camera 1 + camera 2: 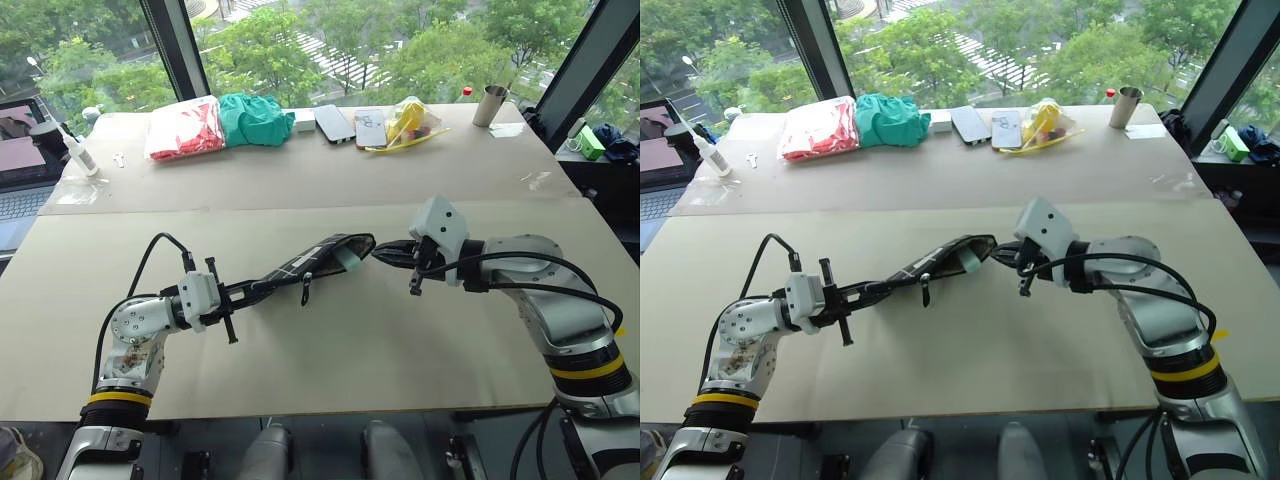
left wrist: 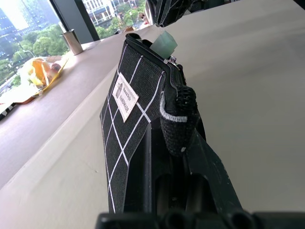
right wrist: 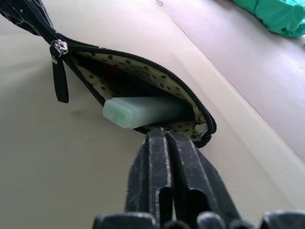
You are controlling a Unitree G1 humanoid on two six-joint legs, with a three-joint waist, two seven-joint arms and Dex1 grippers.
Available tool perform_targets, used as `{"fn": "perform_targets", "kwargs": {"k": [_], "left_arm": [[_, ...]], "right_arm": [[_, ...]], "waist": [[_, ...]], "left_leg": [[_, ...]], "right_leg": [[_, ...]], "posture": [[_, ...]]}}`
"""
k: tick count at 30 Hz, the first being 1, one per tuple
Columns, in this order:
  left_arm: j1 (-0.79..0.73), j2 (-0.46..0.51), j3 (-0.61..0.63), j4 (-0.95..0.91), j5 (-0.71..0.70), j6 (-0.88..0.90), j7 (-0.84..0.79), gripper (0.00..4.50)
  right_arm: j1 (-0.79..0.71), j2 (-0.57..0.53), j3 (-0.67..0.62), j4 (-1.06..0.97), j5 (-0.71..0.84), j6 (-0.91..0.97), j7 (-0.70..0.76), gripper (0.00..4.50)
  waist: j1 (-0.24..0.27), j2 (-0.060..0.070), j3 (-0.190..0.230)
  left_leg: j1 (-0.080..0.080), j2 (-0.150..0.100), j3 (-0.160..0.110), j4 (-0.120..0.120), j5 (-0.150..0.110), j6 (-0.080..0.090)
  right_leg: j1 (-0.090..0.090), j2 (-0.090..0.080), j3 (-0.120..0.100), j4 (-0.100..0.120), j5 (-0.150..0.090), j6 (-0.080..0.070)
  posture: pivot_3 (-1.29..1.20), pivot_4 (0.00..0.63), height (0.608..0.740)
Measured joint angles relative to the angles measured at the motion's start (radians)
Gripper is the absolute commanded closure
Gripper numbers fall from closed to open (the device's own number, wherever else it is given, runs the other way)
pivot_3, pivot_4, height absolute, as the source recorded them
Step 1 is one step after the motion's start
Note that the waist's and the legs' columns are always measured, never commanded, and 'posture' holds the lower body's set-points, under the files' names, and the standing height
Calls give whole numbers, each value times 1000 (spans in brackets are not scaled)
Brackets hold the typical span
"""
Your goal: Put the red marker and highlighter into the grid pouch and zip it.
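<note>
The left claw (image 1: 262,285) is clamped on the closed end of the grid pouch (image 1: 315,258), holding it above the worktop (image 1: 350,350) with its long axis running from that claw up toward the right claw (image 1: 385,252). The unzipped mouth faces the right claw, whose fingers are pressed together at the mouth's edge, gripping nothing that can be made out. The highlighter (image 3: 143,110) lies crosswise in the opening, its pale end sticking out.

Bright, even window daylight; soft shadows; blurred close-up foreground in wrist views.
</note>
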Motion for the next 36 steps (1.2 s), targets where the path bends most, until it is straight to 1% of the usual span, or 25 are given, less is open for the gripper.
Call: {"fn": "perform_targets", "kwargs": {"k": [3,8,13,19,22,24,28,36], "left_arm": [[0,0,0,0,0,0,0,4500],[-4,0,0,0,0,0,0,4500],[-5,0,0,1,0,0,0,4500],[-7,0,0,1,0,0,0,4500],[-6,-1,-1,1,0,0,0,4500],[-6,-1,-1,2,0,0,0,4500],[-7,-1,-1,4,0,0,-1,4500],[-7,-1,-1,15,0,-1,-3,4500]], "right_arm": [[2,11,17,-7,-5,0,-9,4483],[0,11,97,53,-120,-41,-53,4483],[-12,34,116,59,-152,-59,-58,4483],[-39,30,116,59,-155,-59,-40,4483],[-22,-31,91,47,-129,-59,18,4483],[-17,-44,66,46,-115,-59,35,4483],[-17,-38,58,43,-114,-57,36,4483],[-37,10,72,41,-115,-50,27,4483]], "waist": [[-1,0,0],[0,0,0],[0,0,0],[-1,0,0],[4,0,0],[2,0,0],[-3,0,0],[-1,0,0]], "left_leg": [[0,0,0,0,0,0],[0,0,0,0,0,0],[0,0,0,0,0,0],[0,0,0,0,0,0],[0,0,0,0,0,0],[0,0,0,0,0,0],[0,0,0,0,0,0],[0,0,0,0,0,0]], "right_leg": [[0,0,0,0,0,0],[0,0,0,0,0,0],[0,0,0,0,0,0],[0,0,0,0,0,0],[0,0,0,0,0,0],[0,0,0,0,0,0],[0,0,0,0,0,0],[0,0,0,0,0,0]], "posture": [[0,150,740],[0,150,740],[0,150,740],[0,150,740],[0,150,740],[0,150,740],[0,150,740],[0,150,740]]}}
